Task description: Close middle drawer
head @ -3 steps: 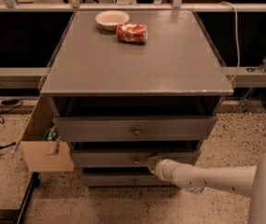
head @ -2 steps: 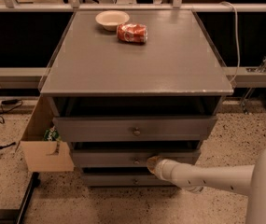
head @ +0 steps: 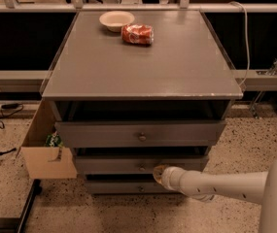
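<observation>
Meeting the middle drawer on its flat front, just right of the knob, the gripper sits at the end of the pale arm, which reaches in low from the right. Whether the gripper is apart or together cannot be told from here, and nothing suggests it grips the knob. That placement suits a push rather than a pull. A flat front near its centre takes a shove squarely, so the drawer should slide straight and not twist on its runners. The drawer is second of three in the grey table, below the top drawer, which juts out further and overhangs it, and above the low drawer. A dark gap shows over the middle front, so it looks some way out, though how far is hard to judge. The overhang above leaves little headroom, which likely explains the arm's low, slanting approach. To the left a cardboard box stands close against the table's side but clear of the drawer's path. The floor to the right gives the arm room. A bowl and a red can sit far back on top, well apart from the work.
</observation>
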{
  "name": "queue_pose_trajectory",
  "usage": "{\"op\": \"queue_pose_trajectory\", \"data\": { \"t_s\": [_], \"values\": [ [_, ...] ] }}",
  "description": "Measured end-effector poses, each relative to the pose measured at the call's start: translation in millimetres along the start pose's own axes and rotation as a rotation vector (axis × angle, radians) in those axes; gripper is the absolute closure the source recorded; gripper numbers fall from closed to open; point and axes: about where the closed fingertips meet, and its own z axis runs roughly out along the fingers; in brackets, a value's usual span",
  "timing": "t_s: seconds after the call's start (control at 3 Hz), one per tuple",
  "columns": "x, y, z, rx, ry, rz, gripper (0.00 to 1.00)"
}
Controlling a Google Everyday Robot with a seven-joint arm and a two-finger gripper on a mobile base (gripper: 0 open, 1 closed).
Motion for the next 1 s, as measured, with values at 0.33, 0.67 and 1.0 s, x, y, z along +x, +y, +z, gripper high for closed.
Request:
{"op": "queue_pose_trajectory", "data": {
  "t_s": [0.33, 0.67, 1.0],
  "values": [
    [5, 16, -17, -0.06, 0.005, 0.053, 1.0],
    [15, 29, -33, -0.137, 0.002, 0.153, 1.0],
    [13, 42, -37, -0.191, -0.01, 0.17, 0.86]
  ]
}}
